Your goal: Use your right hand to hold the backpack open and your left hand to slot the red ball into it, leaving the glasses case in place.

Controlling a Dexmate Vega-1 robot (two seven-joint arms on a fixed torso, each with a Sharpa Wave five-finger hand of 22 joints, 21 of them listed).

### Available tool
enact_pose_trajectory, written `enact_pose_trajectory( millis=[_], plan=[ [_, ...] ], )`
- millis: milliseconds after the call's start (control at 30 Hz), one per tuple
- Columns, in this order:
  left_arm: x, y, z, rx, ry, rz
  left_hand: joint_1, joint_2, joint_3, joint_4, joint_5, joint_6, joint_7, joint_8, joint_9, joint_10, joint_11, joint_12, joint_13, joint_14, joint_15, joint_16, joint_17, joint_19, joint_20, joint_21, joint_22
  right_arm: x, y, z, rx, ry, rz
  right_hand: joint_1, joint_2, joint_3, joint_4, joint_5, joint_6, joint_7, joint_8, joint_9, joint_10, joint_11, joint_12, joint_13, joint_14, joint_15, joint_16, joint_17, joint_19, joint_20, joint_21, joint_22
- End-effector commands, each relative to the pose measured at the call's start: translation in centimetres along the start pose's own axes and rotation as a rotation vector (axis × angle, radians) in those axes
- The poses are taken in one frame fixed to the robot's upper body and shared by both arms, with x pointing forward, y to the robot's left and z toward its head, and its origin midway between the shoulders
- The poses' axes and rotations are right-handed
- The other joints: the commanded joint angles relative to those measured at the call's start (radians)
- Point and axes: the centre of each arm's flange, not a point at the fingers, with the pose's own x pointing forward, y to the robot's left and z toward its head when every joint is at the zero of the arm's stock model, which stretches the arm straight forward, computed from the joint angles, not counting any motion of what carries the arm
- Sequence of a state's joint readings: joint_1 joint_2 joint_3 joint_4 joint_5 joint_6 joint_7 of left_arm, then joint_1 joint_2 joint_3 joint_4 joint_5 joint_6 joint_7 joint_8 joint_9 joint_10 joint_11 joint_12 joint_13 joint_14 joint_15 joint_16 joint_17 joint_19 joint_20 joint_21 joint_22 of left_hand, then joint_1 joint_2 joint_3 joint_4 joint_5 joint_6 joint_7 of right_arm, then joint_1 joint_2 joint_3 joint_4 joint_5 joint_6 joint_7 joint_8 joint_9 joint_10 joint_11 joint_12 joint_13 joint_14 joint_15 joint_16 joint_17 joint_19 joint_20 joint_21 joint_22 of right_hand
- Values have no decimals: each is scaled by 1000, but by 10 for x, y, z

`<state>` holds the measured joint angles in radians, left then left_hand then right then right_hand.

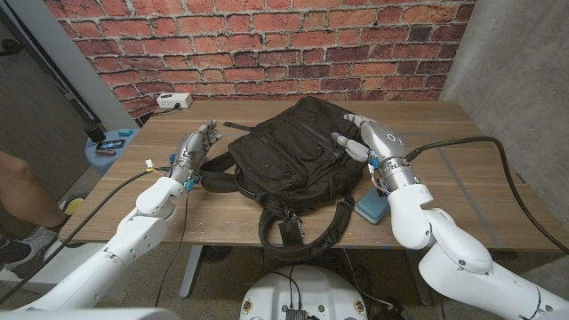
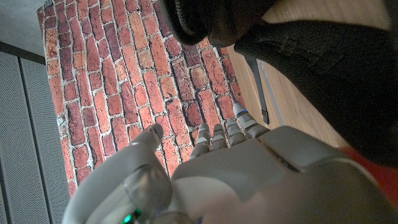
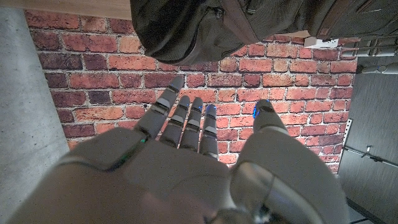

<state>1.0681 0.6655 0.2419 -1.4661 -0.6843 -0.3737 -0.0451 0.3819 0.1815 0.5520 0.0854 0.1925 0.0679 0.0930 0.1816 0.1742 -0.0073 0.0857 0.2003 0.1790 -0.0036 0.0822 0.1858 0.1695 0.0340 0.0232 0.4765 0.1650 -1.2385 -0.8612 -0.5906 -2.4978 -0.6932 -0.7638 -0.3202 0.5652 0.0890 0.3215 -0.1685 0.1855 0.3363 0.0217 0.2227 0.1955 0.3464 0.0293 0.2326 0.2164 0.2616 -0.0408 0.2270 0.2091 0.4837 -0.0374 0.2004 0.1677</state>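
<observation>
Sitting shut, the backpack point(image 1: 298, 158) isn't held open yet. Right hand point(image 1: 366, 140) at its 3 o'clock, fingers apart, clear of the fabric, gripping nothing. Left hand point(image 1: 195, 149) at 9 o'clock; red ball point(image 2: 378, 176) seems under its palm, not gripped.

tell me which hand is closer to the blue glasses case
Right. The right hand is over the backpack, its wrist just above the glasses case; the left hand is across the backpack.

no legible text, labels, brands or numbers on any surface, backpack tag unreadable
</observation>
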Motion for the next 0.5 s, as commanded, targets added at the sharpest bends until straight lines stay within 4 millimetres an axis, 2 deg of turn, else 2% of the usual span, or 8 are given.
enact_pose_trajectory(
  millis=[33, 500],
  plan=[
    [2, 4, -2, -8, -14, 0, -3, -10, 8, -3, -4, 2, 2, 2, 4, 5, 7, -1, 5, 5, 8, -2, 4, 12, 1, -2, 3, -15, 4, 26, -109, 10, -8, 28, -5, 3, -9, 7, 17, 7, 9, 3, 16, 1, 7, 6, 17, -4, 10, -2, 15, 4, 9, 2],
    [4, 14, -5, -17, -28, -1, -4, -9, 10, -4, -4, 4, 3, 3, 4, 5, 8, -1, 5, 5, 8, -2, 4, 14, 1, -6, 3, -22, 22, 56, -108, -30, 61, 59, -28, 3, -13, 1, 38, 8, 13, 4, 37, -1, 12, 11, 38, -7, 13, -5, 34, 8, 9, 2]
  ],
)
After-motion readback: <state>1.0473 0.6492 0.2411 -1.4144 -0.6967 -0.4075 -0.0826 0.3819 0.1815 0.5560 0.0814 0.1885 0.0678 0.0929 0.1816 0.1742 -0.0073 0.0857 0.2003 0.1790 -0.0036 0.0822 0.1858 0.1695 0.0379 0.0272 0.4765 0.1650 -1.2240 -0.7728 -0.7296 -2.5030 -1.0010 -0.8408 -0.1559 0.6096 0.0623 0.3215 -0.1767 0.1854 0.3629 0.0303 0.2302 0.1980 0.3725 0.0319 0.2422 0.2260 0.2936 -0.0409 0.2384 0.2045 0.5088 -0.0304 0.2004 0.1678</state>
